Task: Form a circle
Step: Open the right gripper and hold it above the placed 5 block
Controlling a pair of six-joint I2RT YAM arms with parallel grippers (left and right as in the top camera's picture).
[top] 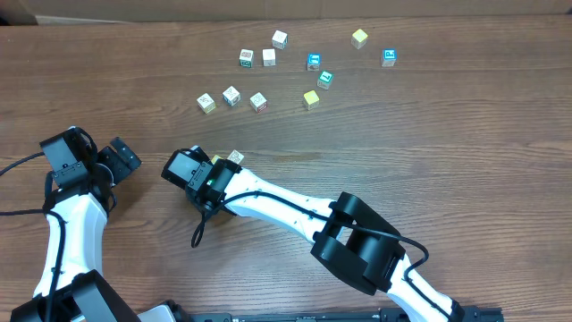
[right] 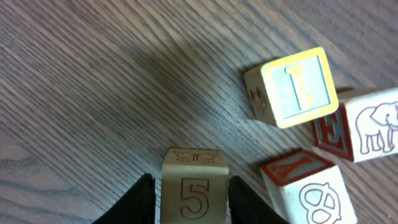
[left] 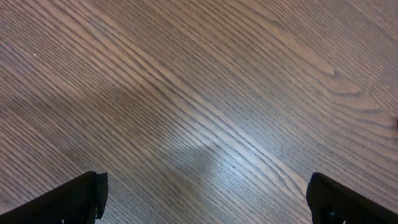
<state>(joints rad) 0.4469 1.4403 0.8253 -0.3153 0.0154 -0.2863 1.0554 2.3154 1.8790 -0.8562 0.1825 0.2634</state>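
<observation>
Circle (top: 234, 157) is taking shape near the middle of the bench (top: 429, 134), right at the tip of the right arm and well apart from the loose cubes (top: 258, 101) lying scattered along the far side. In the right wrist view, three members are already sitting close together: the yellow-framed cube (right: 298, 87), the elephant cube (right: 373, 127) just beside it, and the pretzel cube (right: 311, 193) tucked under that one.

The fourth, the 5 cube (right: 194, 196), is standing a little apart from them, so the arc is looking open on that side. The right tool (right: 190, 180) is bracketing this cube, with a finger close on each flank. Whether the fingers are actually pressing on it I cannot tell.

The left tool (left: 205, 199) is hanging spread wide over bare wood, gripping nothing and taking no part.

By my reading, the job is nearing its end. What is remaining is nudging or setting the 5 cube in towards its neighbours so the shape closes evenly, then letting go without knocking the three that are already placed.
</observation>
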